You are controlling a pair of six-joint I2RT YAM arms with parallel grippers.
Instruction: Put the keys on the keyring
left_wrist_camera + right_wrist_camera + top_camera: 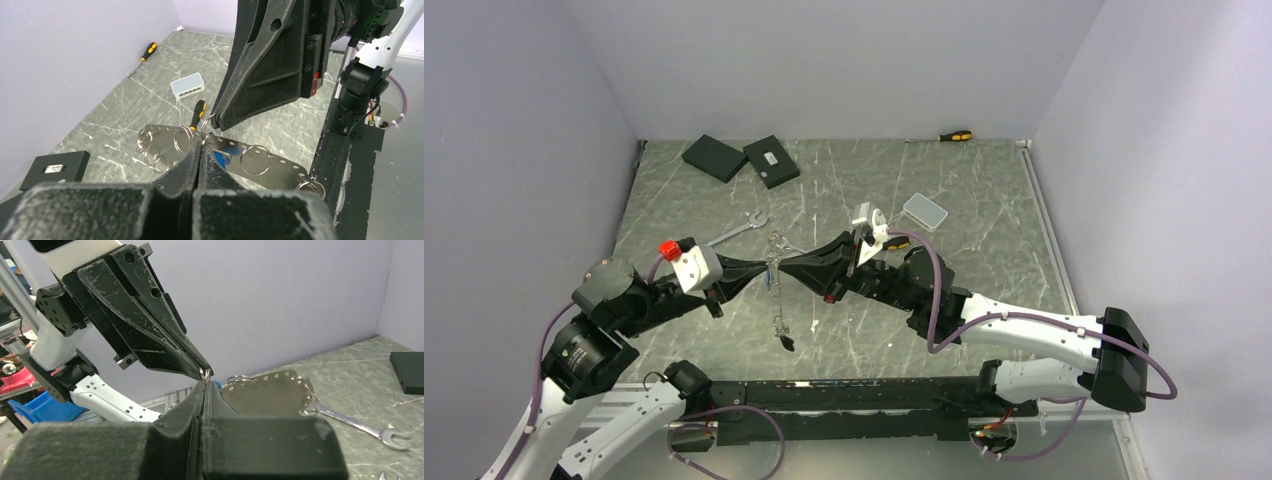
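- Nearest the top camera, a black mounting rail (854,405) carried the bases of two arms at the table's near edge.
- The table (984,300) was grey-green stone-patterned, with white veins. Plain lilac walls closed it in on the left, back and right.
- Left gripper (767,268) and right gripper (786,266) met tip to tip above the table's middle. Each was clamped tight on the keyring (206,133), a thin wire loop held in the air between them.
- A perforated metal strip (280,162) hung just under the tips, carrying at least four further wire rings.
- Two keys, both flat silver spanners, lay on the table. The first key (739,230) lay just beyond the left gripper. Only the open end of the second key (384,475) showed, near the first.
- Two black boxes (714,157) (771,160) sat touching near the far left corner.
- Two screwdrivers: one screwdriver (954,136) lay against the back wall, and another screwdriver (198,114) lay beside the right arm.
- One small white box (925,210) lay beyond the right arm.
- Both grippers stood well apart from every wall and box.
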